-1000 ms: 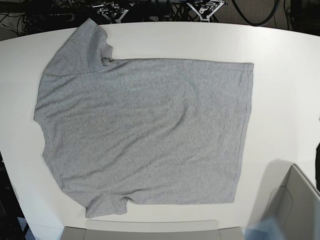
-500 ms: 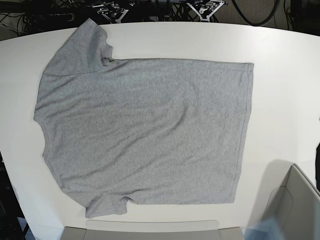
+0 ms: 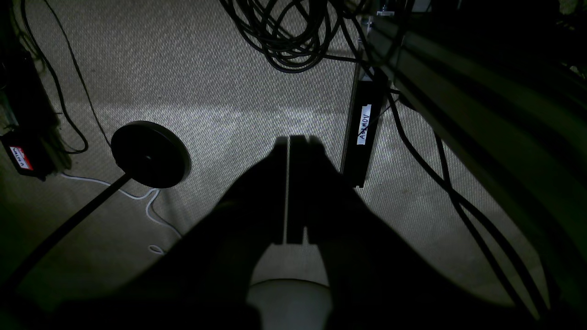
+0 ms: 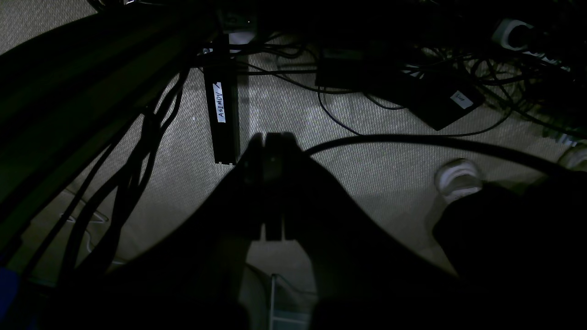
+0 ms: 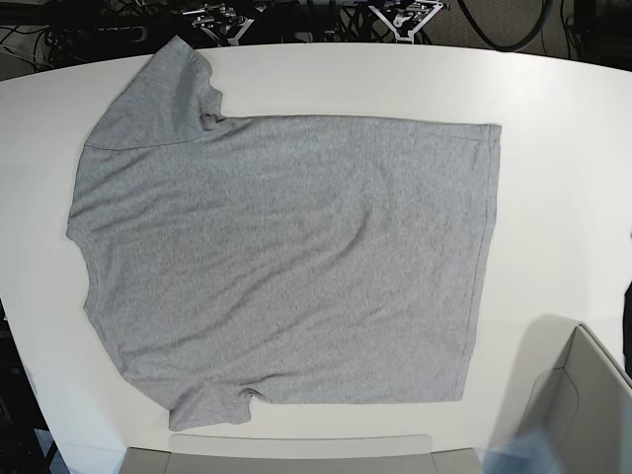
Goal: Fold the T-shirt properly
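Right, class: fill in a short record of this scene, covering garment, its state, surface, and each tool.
garment: T-shirt, grey, plain side up
state: spread flat, unfolded, sleeves out, hem toward the base view's right
surface: white table
left tool: shut, empty, over the carpet floor
right tool: shut, empty, over the floor

One T-shirt (image 5: pixel 286 257), one table (image 5: pixel 563 178), two claws: left claw (image 3: pixel 290 140), right claw (image 4: pixel 265 136).

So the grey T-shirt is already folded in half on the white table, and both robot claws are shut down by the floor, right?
Not quite: the base view shows the T-shirt spread flat and unfolded on the white table. The rest holds: the left gripper and right gripper are shut above the floor.
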`<state>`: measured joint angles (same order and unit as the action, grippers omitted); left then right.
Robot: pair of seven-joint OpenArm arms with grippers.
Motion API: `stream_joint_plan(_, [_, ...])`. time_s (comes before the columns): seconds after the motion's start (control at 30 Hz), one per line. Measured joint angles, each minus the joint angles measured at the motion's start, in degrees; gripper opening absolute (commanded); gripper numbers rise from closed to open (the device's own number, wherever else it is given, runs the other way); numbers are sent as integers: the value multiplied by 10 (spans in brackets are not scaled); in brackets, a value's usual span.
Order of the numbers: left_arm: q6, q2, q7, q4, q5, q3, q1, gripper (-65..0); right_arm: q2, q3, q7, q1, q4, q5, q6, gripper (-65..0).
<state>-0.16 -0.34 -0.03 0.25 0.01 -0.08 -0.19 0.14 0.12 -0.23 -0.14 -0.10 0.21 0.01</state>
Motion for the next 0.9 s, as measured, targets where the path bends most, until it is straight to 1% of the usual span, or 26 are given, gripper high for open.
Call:
stream_joint_plan(0.5, [0,0,0,0,0,0,-2,-650,-1,0,0,-13,0,0,0,-648])
stream_joint_plan(0.9, [0,0,0,0,0,0,-2,-650,0,0,0,-8,3,0,0,-648])
